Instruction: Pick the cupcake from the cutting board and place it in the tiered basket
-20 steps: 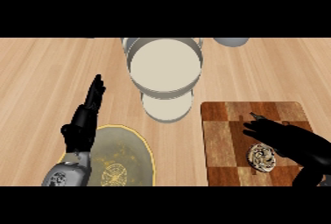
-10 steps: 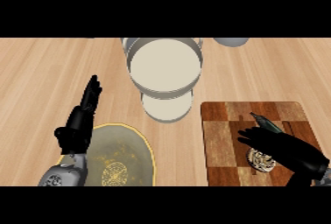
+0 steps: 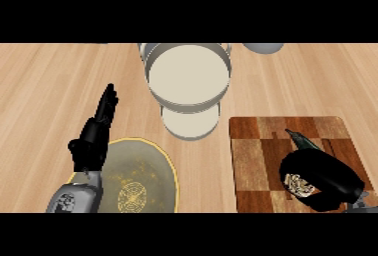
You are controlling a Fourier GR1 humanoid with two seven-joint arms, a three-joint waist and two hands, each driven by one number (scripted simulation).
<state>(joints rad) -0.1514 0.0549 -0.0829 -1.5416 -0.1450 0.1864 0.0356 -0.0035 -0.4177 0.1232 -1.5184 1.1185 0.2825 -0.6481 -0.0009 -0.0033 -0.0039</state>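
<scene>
Head view: pale wood bench point(image 3: 59, 90); tiered basket point(image 3: 188, 75) centre; gold-rimmed plate point(image 3: 144, 177) under open left hand point(image 3: 94, 137); right hand point(image 3: 325, 175) fingers curled round cupcake point(image 3: 299, 183) on cutting board point(image 3: 255, 150).

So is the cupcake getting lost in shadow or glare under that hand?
Head view: no glare; lighting is flat and even. The cupcake is hidden mostly by the right hand curled over it, only a pale patch showing. The cutting board around it reads clearly, without strong shadows.
</scene>
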